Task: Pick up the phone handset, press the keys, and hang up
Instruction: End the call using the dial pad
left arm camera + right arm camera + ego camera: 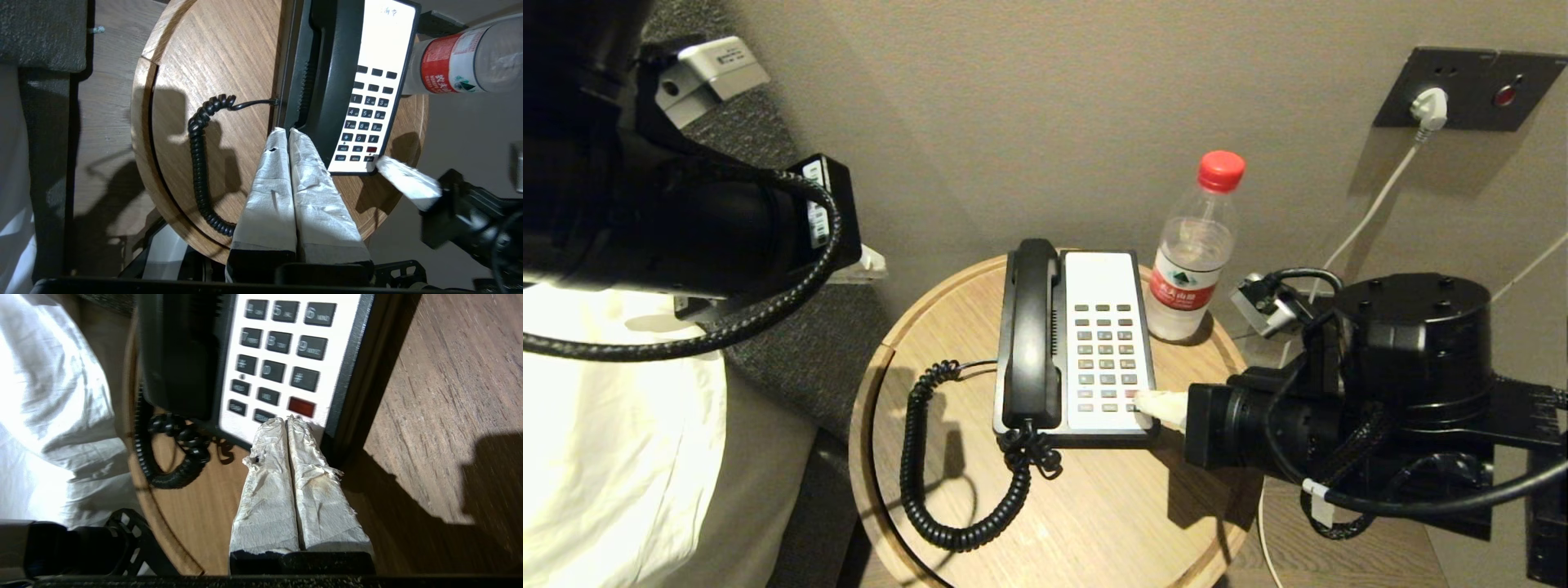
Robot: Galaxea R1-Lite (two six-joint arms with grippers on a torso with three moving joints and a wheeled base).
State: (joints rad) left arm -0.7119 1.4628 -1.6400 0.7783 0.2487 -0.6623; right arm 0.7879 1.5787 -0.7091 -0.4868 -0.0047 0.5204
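Note:
The black phone handset (1031, 327) lies in its cradle on the left side of the black-and-white phone base (1101, 273), its coiled cord (915, 474) looping over the table. My right gripper (1141, 400) is shut. Its taped tips (287, 418) sit on the lowest row of keys (1104, 359), just below the red key (301, 406). My left gripper (288, 130) is shut and empty. It hangs above the table, pointing at the handset's (331, 81) near end, and its arm (686, 220) is at the upper left.
A water bottle with a red cap (1192, 269) stands just to the right of the phone base. The round wooden table (1094, 523) has a raised rim. A white plug and cable run from the wall socket (1470, 90). White bedding (605, 457) lies to the left.

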